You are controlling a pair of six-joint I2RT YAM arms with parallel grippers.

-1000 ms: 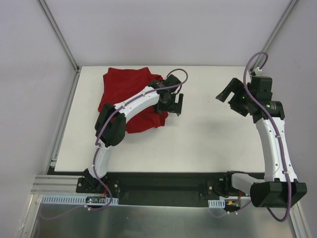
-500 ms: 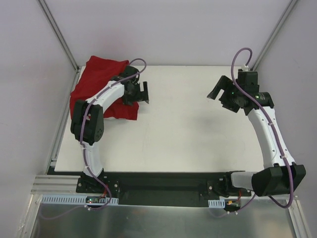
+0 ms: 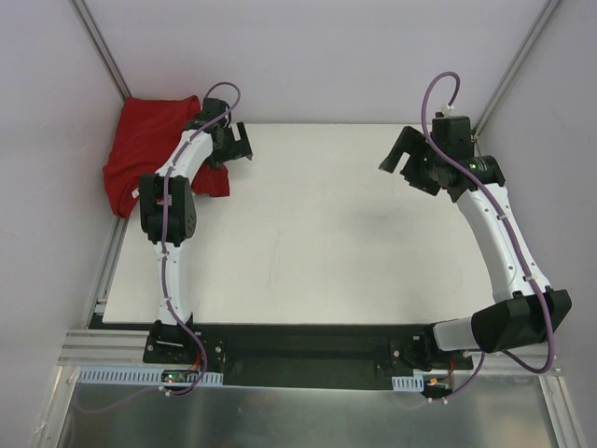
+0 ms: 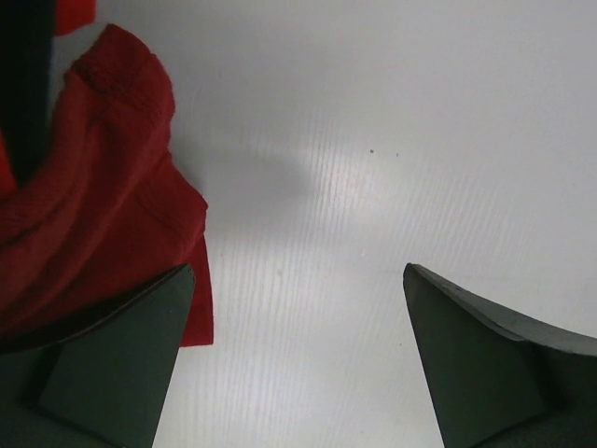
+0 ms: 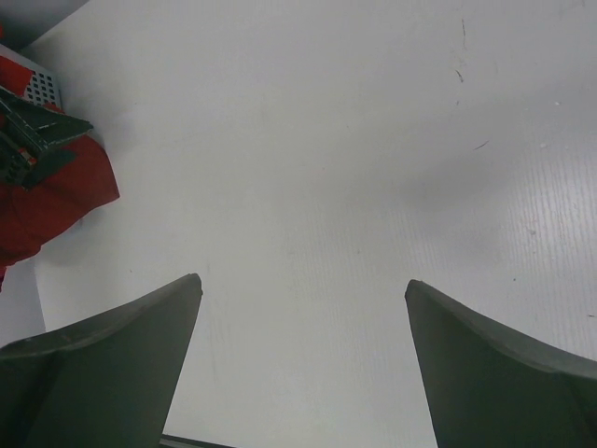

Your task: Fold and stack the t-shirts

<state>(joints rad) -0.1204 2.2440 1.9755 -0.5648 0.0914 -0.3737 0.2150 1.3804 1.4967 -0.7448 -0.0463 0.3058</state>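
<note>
On white table (image 3: 326, 233) by pale walls (image 3: 308, 56), red t-shirts (image 3: 140, 154) far-left; left fingers (image 4: 112, 364), right fingers (image 5: 103, 355) spread.

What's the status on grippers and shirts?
Left gripper open, empty, beside red t-shirts. Right gripper open, empty, over bare table. Shirts bunched unfolded at far-left corner, overhanging edge. Nothing blocking.

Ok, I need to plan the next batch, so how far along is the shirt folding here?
Done: hard to say. The red shirt pile lies bunched at the far left corner of the table, partly over the edge, and is not a tidy stack. In hand: nothing. The left arm beside it and the right arm both have open, empty jaws. Left: seemingly the folding and stacking.
</note>
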